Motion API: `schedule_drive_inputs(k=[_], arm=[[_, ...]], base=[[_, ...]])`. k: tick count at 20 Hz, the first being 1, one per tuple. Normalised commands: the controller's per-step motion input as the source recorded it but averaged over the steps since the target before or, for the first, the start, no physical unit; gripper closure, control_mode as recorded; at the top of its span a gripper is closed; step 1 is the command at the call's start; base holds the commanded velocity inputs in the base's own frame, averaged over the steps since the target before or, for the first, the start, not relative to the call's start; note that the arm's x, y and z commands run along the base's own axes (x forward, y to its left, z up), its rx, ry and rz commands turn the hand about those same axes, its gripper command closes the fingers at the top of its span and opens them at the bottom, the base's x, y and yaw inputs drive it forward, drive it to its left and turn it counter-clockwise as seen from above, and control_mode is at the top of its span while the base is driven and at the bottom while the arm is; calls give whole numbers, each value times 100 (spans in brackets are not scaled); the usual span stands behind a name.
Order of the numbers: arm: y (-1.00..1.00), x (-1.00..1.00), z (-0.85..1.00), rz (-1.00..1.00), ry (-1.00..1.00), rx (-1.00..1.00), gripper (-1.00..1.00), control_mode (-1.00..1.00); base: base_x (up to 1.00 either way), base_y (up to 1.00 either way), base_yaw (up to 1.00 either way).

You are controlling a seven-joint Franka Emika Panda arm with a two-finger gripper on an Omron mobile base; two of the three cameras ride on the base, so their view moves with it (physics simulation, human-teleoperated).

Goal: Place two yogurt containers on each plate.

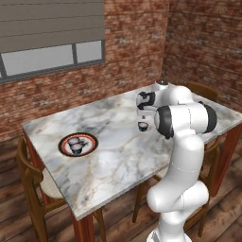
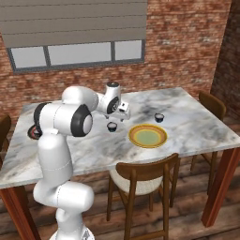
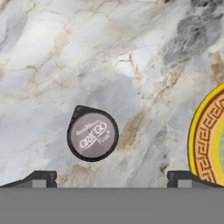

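Note:
A yogurt container [image 3: 92, 134], a small dark cup with a grey lid, stands on the marble table [image 3: 65, 52]. My gripper [image 3: 111, 179] hangs open above it, fingertips [image 3: 43, 178] spread wide and touching nothing. The same container [image 2: 111, 126] [image 1: 142, 126] sits just under the gripper [image 2: 112, 117] [image 1: 142, 116], left of the yellow-orange plate [image 2: 147, 136] [image 3: 208, 144], which is bare. A second container [image 2: 159, 117] stands behind that plate. The red-rimmed plate [image 1: 78, 144] at the table's left holds two containers [image 1: 75, 145]; my arm hides most of this plate [image 2: 33, 133] in the right base view.
Wooden chairs stand around the table: one at the front [image 2: 140, 178], one at the right end [image 2: 211, 105], one at the left end [image 1: 28, 179]. A brick wall with a window [image 1: 52, 56] runs behind the table. The table's front edge [image 2: 117, 171] is near my base.

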Motion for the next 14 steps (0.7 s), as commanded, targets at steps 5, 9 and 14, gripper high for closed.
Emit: schedule_drive_inputs(k=[5, 9, 14], arm=[[41, 3, -33, 0, 3, 0, -100, -100], [16, 1, -12, 0, 0, 1, -100, -100], [0, 24, -25, 0, 0, -2, -100, -100]], base=[[0, 0, 0], [0, 0, 0], [0, 0, 0]])
